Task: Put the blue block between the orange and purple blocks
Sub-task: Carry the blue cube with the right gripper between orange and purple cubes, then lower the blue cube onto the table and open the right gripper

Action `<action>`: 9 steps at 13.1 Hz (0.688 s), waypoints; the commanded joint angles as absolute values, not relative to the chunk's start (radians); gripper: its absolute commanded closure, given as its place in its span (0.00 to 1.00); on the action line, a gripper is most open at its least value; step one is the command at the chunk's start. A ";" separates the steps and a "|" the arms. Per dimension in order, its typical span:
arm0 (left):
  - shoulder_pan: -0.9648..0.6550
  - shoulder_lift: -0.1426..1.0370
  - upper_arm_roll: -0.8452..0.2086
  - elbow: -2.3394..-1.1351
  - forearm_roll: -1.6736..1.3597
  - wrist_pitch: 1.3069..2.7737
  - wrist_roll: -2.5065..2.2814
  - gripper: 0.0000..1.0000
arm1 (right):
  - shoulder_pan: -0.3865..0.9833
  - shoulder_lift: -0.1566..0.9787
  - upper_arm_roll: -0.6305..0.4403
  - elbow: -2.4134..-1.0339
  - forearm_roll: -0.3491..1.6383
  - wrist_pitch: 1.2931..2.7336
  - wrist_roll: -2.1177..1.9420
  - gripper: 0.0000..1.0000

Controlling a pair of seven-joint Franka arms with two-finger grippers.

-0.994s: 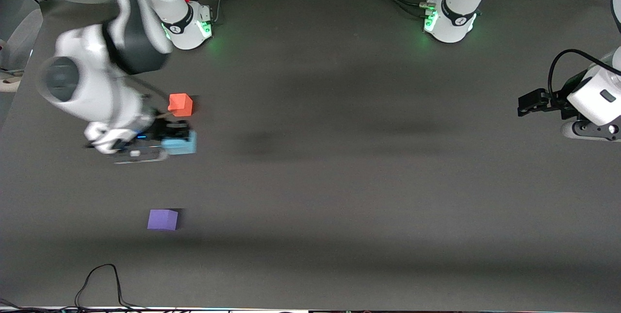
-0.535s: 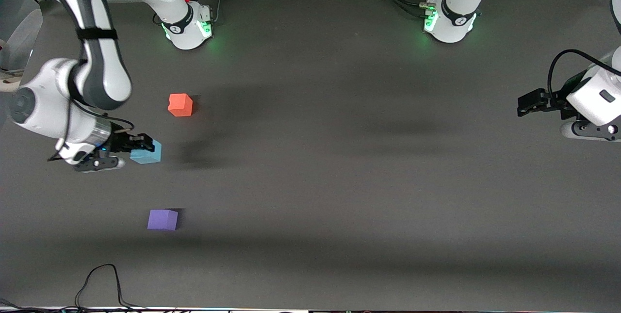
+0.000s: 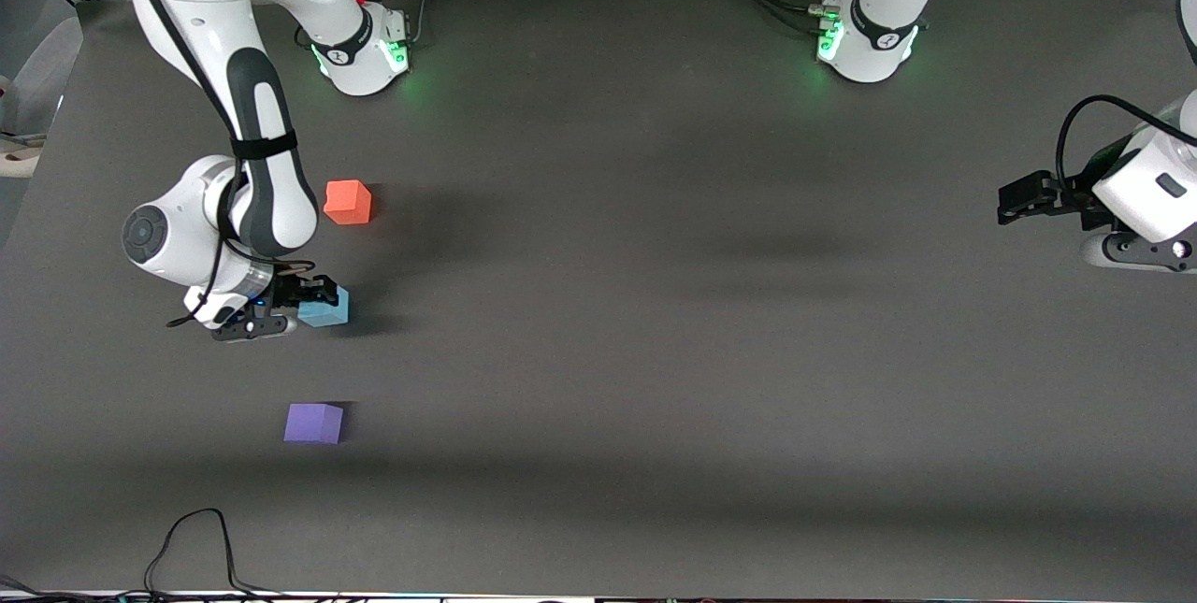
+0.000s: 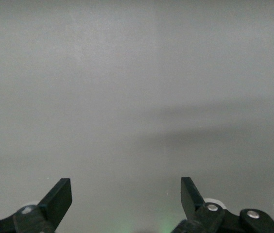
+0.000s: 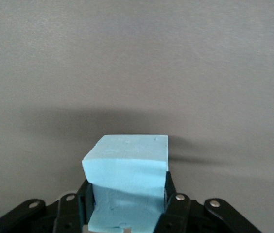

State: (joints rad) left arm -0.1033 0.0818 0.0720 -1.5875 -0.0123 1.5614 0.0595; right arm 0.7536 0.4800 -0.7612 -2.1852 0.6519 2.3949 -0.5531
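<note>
My right gripper [image 3: 313,296] is clamped on the blue block [image 3: 326,307]; in the right wrist view the block [image 5: 127,182] sits squeezed between both fingers [image 5: 168,194], its sides dented in by the grip

Block is carried over the table [image 3: 655,351] at the right arm's end, over the stretch between the orange block [image 3: 348,202] and the purple block [image 3: 313,423]. Whether it touches the mat or hangs just above it I cannot tell

Orange block sits farther from the front camera than the held block, purple block nearer to it. Both are well apart from the blue one and from each other, all three roughly in one line

Nothing lies on the mat between the held block and either neighbour. My own right forearm crosses just beside the orange block, not touching it

A black cable [image 3: 192,542] loops onto the table edge closest to the front camera, nearer than the purple block and apart from it

My left gripper [image 3: 1015,199] waits at the left arm's end of the table, well apart from all blocks; in the left wrist view its fingers [image 4: 59,196] stand wide with only bare surface between them
</note>
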 commanded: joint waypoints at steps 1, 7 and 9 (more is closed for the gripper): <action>-0.112 0.091 0.081 -1.568 -0.012 1.548 0.069 0.00 | 0.781 0.492 -0.764 -2.178 0.693 2.411 -0.580 0.58; -0.112 0.103 0.081 -1.563 -0.014 1.560 0.071 0.00 | 0.779 0.514 -0.764 -2.177 0.709 2.422 -0.580 0.27; -0.112 0.104 0.081 -1.562 -0.012 1.568 0.071 0.00 | 0.779 0.515 -0.764 -2.174 0.709 2.422 -0.578 0.00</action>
